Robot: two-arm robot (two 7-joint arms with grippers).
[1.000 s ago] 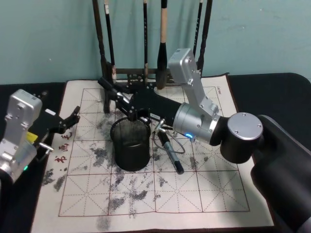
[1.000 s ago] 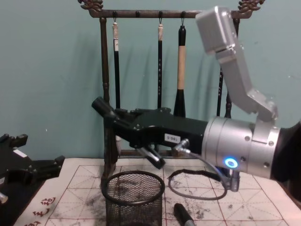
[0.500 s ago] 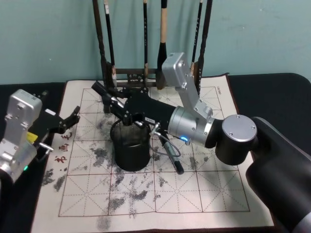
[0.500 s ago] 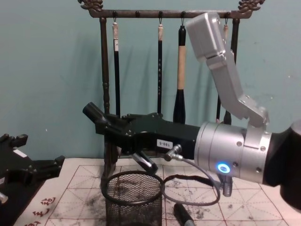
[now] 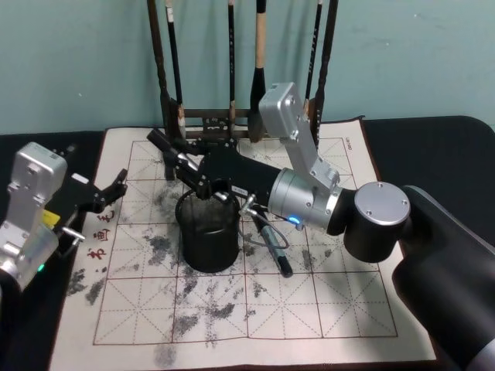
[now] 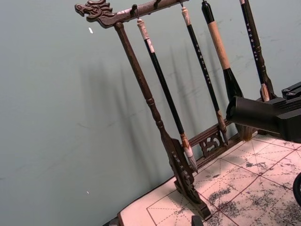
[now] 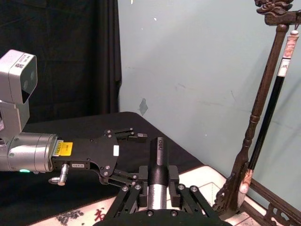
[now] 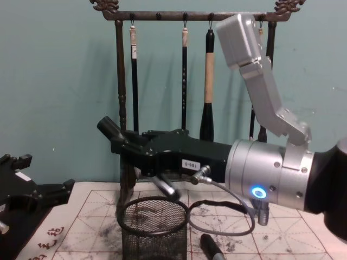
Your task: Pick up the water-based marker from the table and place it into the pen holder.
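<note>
My right gripper [image 5: 188,165] is shut on a dark water-based marker [image 8: 110,131] and holds it tilted over the pen holder [image 5: 207,233], a black mesh cup on the cream mat of the table [image 5: 325,309]. The marker's grey lower end [image 8: 165,188] hangs just above the pen holder's rim [image 8: 154,201]. In the right wrist view the marker [image 7: 158,175] stands between the fingers [image 7: 173,173]. A second dark marker [image 5: 274,249] lies on the mat, right of the holder. My left gripper [image 5: 108,193] rests open at the mat's left edge.
The tall wooden brush rack [image 5: 232,116] with hanging brushes [image 8: 209,81] stands close behind the holder. A thin cable loop [image 8: 219,214] hangs from the right wrist over the mat. The mat's frontmost part holds only ink stains.
The right arm has carried the marker to the left and a little lower, bringing its lower end over the holder's mouth. The left arm has not moved.
</note>
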